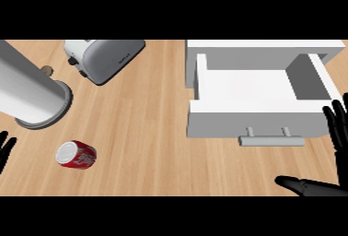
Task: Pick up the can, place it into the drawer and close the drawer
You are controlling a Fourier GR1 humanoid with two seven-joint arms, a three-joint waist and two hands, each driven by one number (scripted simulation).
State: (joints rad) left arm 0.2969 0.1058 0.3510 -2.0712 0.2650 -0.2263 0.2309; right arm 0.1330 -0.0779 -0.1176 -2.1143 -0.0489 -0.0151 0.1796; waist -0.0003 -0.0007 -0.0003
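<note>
Right hand [325, 184] sat lowest in view, fingers straight, holding nothing; left hand [5, 146] open too at left edge. Can [75, 155] stood on counter [156, 138], well apart from open drawer [258, 92]. Prob light, stiff, slick: you'd want to wrap its side mid-height.

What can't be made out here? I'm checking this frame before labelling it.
- Left robot hand, head view: only fingertips show; the left edge cuts off the rest.
- Right robot hand: palm cut off by the right edge.
- Paper towel roll: its top runs out of the picture.
- Toaster: far end cut off at the top.
- Can: label too small to read.
- Drawer: cabinet behind it cropped.
</note>
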